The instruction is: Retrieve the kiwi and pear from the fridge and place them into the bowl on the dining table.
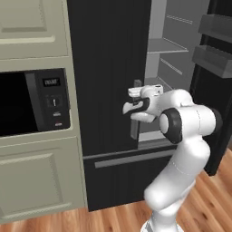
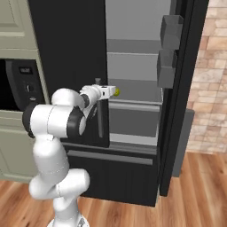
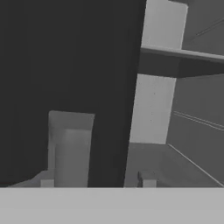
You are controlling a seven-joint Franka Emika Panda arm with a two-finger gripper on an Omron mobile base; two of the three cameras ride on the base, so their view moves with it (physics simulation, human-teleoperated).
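**Hand at the fridge door edge, pear not yet gripped**

Your gripper (image 2: 107, 91) sits by the closed left door's edge; I cannot tell how far apart its fingers stand. Just past it, a small yellow fruit, likely the pear (image 2: 116, 92), rests on a shelf of the fridge (image 2: 133, 66), whose right door is open. Nothing looks held. Watch the near handle (image 3: 70, 148): drift left and you'll hit the door or its handle.

The pear (image 2: 116, 92) is mostly hidden behind the gripper (image 2: 107, 91); the fridge (image 2: 133, 66) is cut off at the top edge.
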